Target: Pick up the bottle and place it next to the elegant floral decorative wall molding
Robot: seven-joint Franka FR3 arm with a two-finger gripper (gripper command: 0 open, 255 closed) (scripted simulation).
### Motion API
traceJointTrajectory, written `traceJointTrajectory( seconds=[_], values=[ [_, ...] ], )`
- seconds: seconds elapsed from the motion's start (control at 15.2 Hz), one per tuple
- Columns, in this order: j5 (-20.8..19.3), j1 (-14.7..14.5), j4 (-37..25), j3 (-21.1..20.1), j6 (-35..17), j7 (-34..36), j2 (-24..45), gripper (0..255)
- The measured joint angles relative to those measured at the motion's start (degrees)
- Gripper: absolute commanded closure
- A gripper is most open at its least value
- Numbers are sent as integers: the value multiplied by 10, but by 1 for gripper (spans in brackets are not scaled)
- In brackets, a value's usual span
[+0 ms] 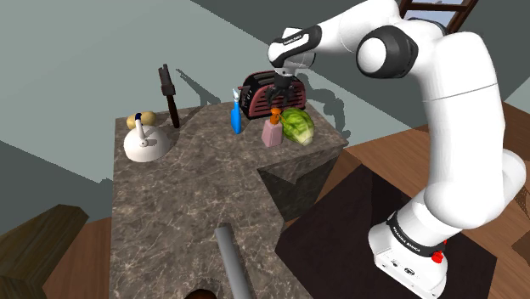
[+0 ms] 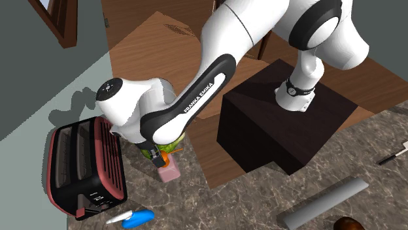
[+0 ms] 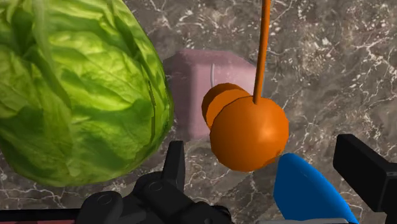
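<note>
A pink bottle (image 1: 272, 134) with an orange pump top (image 3: 248, 130) stands upright on the marble counter (image 1: 195, 183), between a green lettuce (image 1: 298, 125) and a blue bottle (image 1: 235, 115). My black gripper (image 1: 276, 104) hangs just above the pump, open. In the wrist view the fingers (image 3: 366, 168) stand wide apart on either side of the orange top and do not touch it. Beneath the pump shows the pink body (image 3: 191, 79), with the lettuce (image 3: 76, 95) close against it and the blue bottle (image 3: 305, 191) near the other finger. The second exterior view has the gripper (image 2: 157, 157) right over the pink bottle (image 2: 172, 172).
A dark red toaster (image 1: 259, 92) stands behind the bottles at the counter's far edge. A white kettle-like vessel (image 1: 144, 144) and a black upright tool (image 1: 168, 95) stand at the shoulder view's left. A grey cylinder (image 1: 233, 259) lies near the front. The counter drops off beside the lettuce.
</note>
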State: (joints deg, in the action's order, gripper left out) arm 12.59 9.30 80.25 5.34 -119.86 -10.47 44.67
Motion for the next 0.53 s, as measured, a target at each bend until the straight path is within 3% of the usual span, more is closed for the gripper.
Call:
traceJointTrajectory(
  seconds=[0.53],
  values=[
    [5, 0, -10, -5, -33, -2, 43, 0]
  ],
)
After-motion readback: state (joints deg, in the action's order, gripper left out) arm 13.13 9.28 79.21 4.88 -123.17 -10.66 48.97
